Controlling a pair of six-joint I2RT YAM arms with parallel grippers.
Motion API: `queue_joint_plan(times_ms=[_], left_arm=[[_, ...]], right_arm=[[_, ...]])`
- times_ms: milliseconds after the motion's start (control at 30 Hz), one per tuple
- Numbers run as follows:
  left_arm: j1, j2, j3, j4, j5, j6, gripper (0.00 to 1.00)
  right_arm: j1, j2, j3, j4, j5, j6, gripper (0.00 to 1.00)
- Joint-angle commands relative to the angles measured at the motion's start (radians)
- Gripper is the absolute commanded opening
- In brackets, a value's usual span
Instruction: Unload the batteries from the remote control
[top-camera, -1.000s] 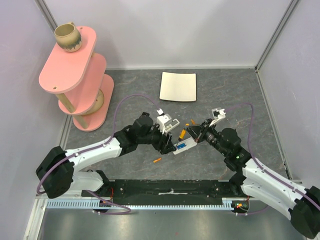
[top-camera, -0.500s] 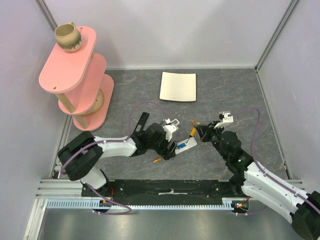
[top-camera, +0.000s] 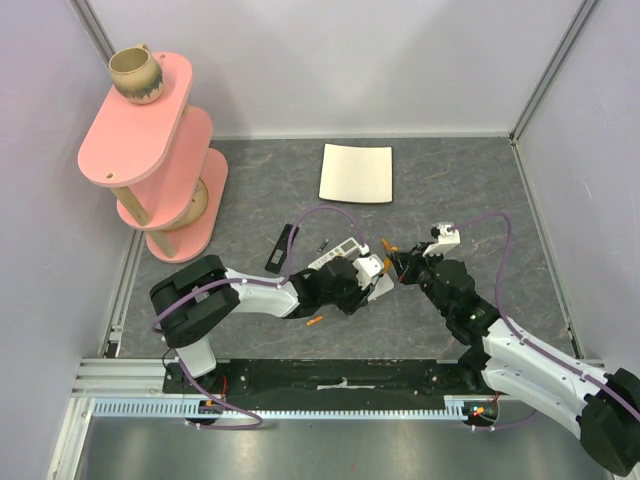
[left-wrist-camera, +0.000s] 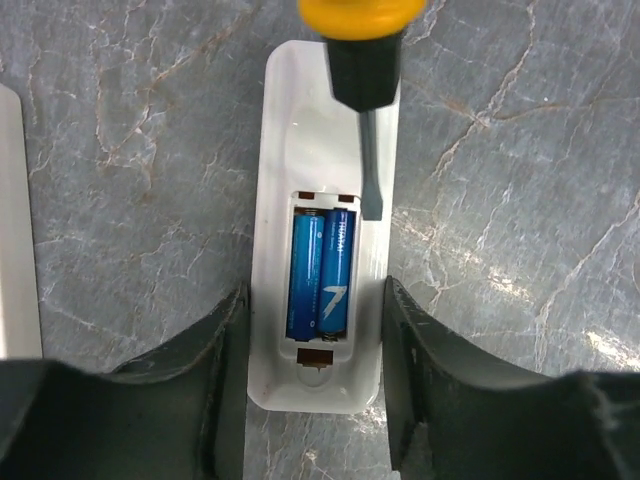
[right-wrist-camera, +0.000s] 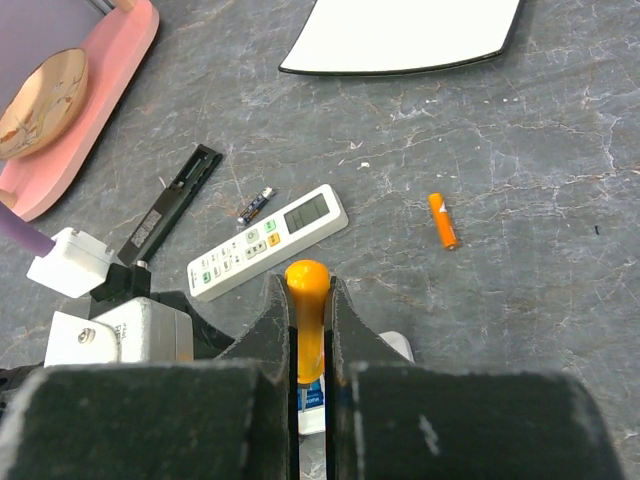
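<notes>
The remote control (left-wrist-camera: 325, 130) lies face down on the grey table, its battery bay open. Two blue batteries (left-wrist-camera: 322, 270) sit side by side in the bay. My left gripper (left-wrist-camera: 315, 300) straddles the bay end, its fingers (left-wrist-camera: 225, 340) pressed against both long sides. My right gripper (right-wrist-camera: 310, 290) is shut on an orange-handled screwdriver (right-wrist-camera: 307, 300). The screwdriver's blade (left-wrist-camera: 371, 170) rests at the bay's upper right edge. One orange battery (right-wrist-camera: 441, 221) lies loose right of the gripper, another (top-camera: 315, 321) near the front.
A second white remote (right-wrist-camera: 268, 241) with buttons and a display lies face up behind, with a small dark cell (right-wrist-camera: 255, 206) and a flat black bar (right-wrist-camera: 166, 204) beside it. A white square plate (top-camera: 356, 173) lies at the back. A pink tiered shelf (top-camera: 150, 150) stands far left.
My left arm reached further right and its jaws closed in on the remote's bay end, uncovering the black bar and second remote. The right gripper kept the screwdriver at the remote.
</notes>
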Motion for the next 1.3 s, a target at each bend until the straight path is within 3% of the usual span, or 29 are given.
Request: queue_joint_plan(times_ms=[0, 167, 367, 667, 1267], left_arm=[[-0.017, 0.047, -0.018, -0.070, -0.047, -0.011, 0.35], [-0.031, 0.008, -0.050, -0.086, -0.053, -0.070, 0.17], [-0.055, -0.001, -0.041, -0.161, -0.108, -0.165, 0.08], [-0.063, 0.005, -0.054, -0.146, -0.101, -0.190, 0.07], [-0.063, 0.013, -0.056, -0.142, -0.099, -0.187, 0.07]], right_arm=[[0.001, 0.015, -0.006, 0.060, 0.017, -0.029, 0.00], [0.001, 0.061, -0.012, 0.112, -0.007, -0.045, 0.00], [0.008, 0.158, 0.014, 0.172, -0.021, -0.059, 0.00], [0.075, 0.195, 0.031, 0.192, 0.083, -0.105, 0.00], [0.216, 0.241, 0.123, 0.045, 0.341, -0.192, 0.00]])
